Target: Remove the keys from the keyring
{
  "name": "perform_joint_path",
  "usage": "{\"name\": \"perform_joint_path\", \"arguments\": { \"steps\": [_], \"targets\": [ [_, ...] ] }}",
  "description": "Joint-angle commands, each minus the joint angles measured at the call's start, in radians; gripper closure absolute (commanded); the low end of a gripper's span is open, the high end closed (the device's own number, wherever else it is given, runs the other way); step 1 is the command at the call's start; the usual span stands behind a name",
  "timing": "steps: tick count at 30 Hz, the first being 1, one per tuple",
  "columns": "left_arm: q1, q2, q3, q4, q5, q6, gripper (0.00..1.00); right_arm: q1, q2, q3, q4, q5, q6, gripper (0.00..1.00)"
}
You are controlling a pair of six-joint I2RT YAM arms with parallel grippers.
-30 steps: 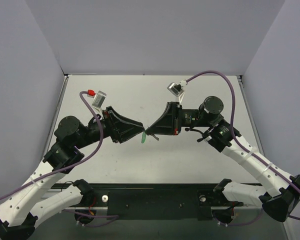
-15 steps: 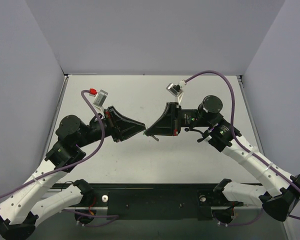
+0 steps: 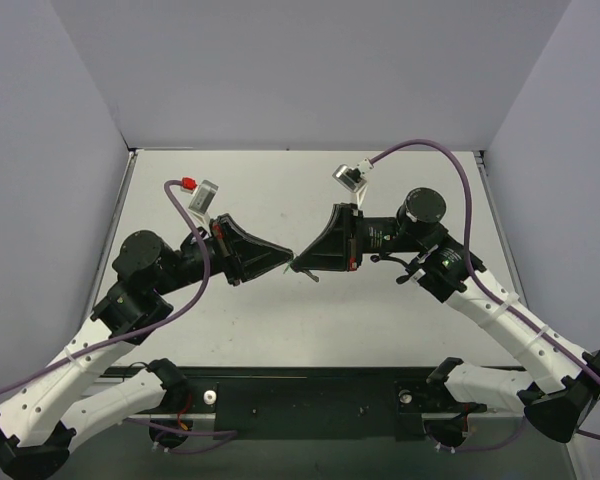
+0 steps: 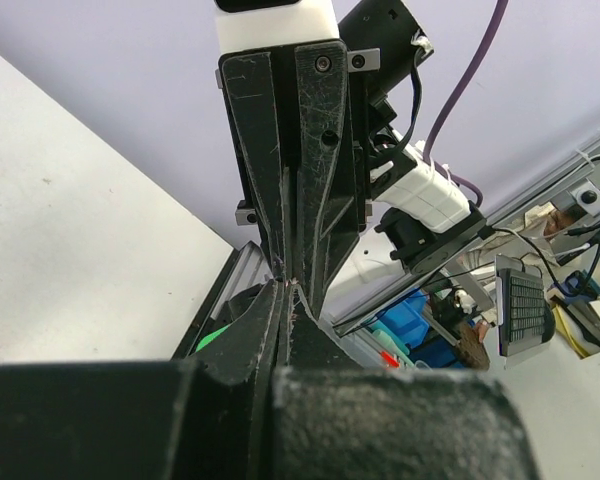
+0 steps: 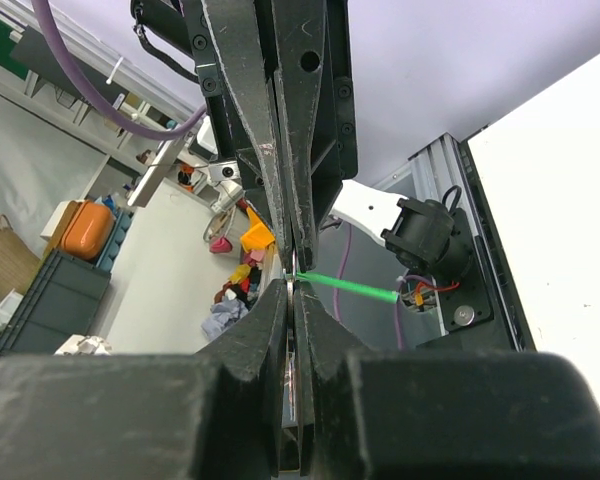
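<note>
Both grippers meet tip to tip above the middle of the table. My left gripper (image 3: pixel 286 257) is shut on the keyring's ring end. In the left wrist view (image 4: pixel 285 285) the green tag (image 4: pixel 212 338) peeks out left of its fingers. In the right wrist view the tag (image 5: pixel 350 285) shows edge-on as a thin green strip slanting right from the meeting point. My right gripper (image 3: pixel 298 265) is shut on the key, a thin silver strip (image 5: pixel 291 395) pinched between its fingers (image 5: pixel 292 285). From the top view the tag is just a thin sliver at the fingertips.
The white table (image 3: pixel 310 190) has grey walls on three sides. A black rail (image 3: pixel 310 390) with the arm bases runs along the near edge. Purple cables (image 3: pixel 450 165) arch over both arms.
My left gripper has moved slightly right and closed in on the right gripper's tip. The green tag hung below the tips in the top view and is now just a thin sliver there.
</note>
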Motion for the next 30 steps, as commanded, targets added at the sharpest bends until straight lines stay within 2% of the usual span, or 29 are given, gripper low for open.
{"name": "perform_joint_path", "arguments": {
  "steps": [1, 5, 11, 15, 24, 30],
  "targets": [
    [-0.013, 0.011, 0.007, 0.036, 0.018, 0.013, 1.00, 0.006, 0.006, 0.051, 0.041, -0.025, -0.018, 1.00],
    [-0.016, 0.030, 0.052, -0.018, 0.070, 0.058, 1.00, 0.006, 0.006, 0.060, -0.003, -0.038, -0.046, 1.00],
    [-0.016, 0.103, 0.157, -0.231, 0.171, 0.163, 1.00, 0.007, 0.015, 0.117, -0.169, -0.058, -0.147, 1.00],
    [-0.017, 0.132, 0.197, -0.309, 0.200, 0.216, 1.00, 0.006, 0.027, 0.138, -0.232, -0.079, -0.175, 1.00],
    [-0.016, 0.213, 0.278, -0.426, 0.278, 0.300, 1.00, 0.015, 0.053, 0.200, -0.391, -0.125, -0.259, 1.00],
    [-0.019, 0.245, 0.309, -0.450, 0.329, 0.326, 1.00, 0.020, 0.058, 0.206, -0.410, -0.141, -0.278, 1.00]
  ]
}}
